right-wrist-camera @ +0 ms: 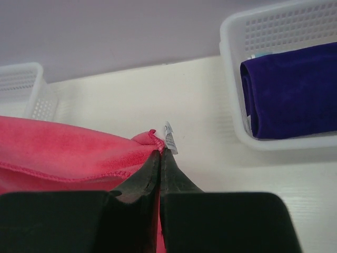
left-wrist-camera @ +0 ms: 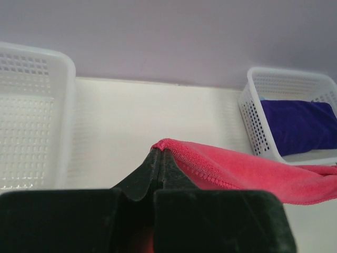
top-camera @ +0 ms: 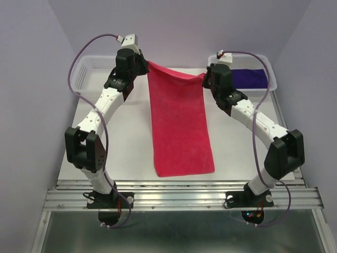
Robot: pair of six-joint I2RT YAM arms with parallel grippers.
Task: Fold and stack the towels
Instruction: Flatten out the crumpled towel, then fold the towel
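Nearest of all are my two bases (top-camera: 113,200), bolted side by side on the metal rail (top-camera: 179,196) at the near edge of the white table (top-camera: 131,153). Just beyond the rail the near end of the pink-red towel (top-camera: 179,126) lies flat on the tabletop, midway between my arms. From there the cloth runs as one long open strip away from me, rising off the surface toward its far end. My left claw (left-wrist-camera: 159,153) has its fingers pressed tight together on the towel's far left corner, the stitched hem bunching out just to the right of the tips. My right claw (right-wrist-camera: 159,152) is clamped the same way on the far right corner, where a small white tag (right-wrist-camera: 169,138) sticks up just beside the tips. Between the two grips the far edge hangs in a shallow sag above the table. Past my left claw, a white mesh basket (left-wrist-camera: 31,121) stands at the far left corner of the table. Past my right claw, a second white mesh basket (right-wrist-camera: 231,79) stands at the far right corner, and a dark purple towel (right-wrist-camera: 292,89) lies folded inside it. Behind both baskets is the pale lavender wall (left-wrist-camera: 168,37).
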